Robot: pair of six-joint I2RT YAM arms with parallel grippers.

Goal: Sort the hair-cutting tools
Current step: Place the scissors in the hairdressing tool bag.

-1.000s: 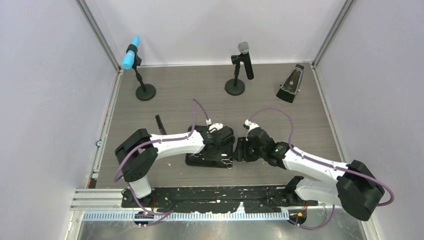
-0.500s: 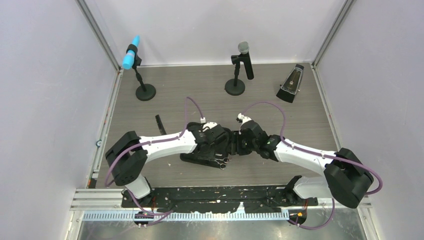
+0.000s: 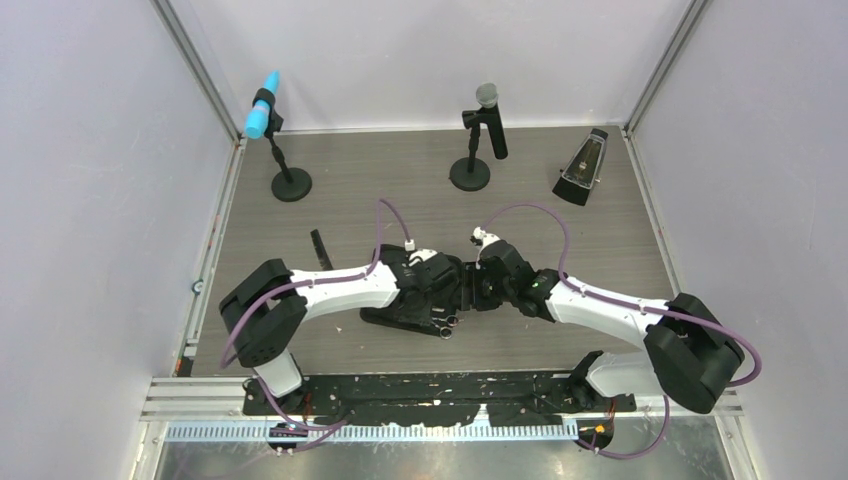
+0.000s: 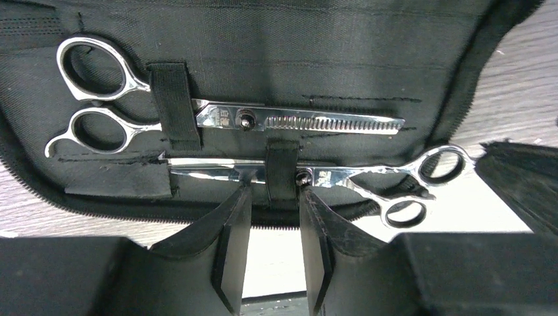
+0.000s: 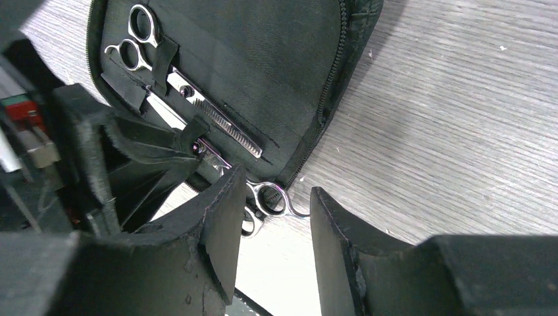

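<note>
**Condition.** The zip case [image 4: 263,39] lies open on the tabletop [image 3: 600,220], at 12 o'clock from the arm bases. The thinning scissors [image 4: 296,122] are seated under their strap, rings toward 9 o'clock in the left wrist view. The second scissors [image 4: 368,181] lie just at 6 o'clock of them. They are threaded through one elastic loop [image 4: 281,164], with the rings at 3 o'clock overhanging the case edge. A thin black strip [image 3: 320,248] lies at 10 o'clock of the case; it is too small to identify. No hair clips are visible.

**Pincers.** The left pincer [image 4: 274,192] is set narrow. Its fingers straddle the elastic loop and nothing is visibly clamped. The right pincer [image 5: 276,184] is moderately wide and empty, poised just beside the overhanging rings.

**Probable faults.**
1. Collision. The two pincers work almost nose to nose over one end of the case. Any sideways correction by either could strike the other.
2. Wrong grip. If the left pincer closes here, it would likely pinch the loop, not the steel, and lift the case.
3. Pivoting. One loop is the only restraint. A push on the rings could swing the blades off line or jam the tip against the pocket fabric.
4. Case drift. The case looks light, so seating force may slide it instead of the scissors.
</note>
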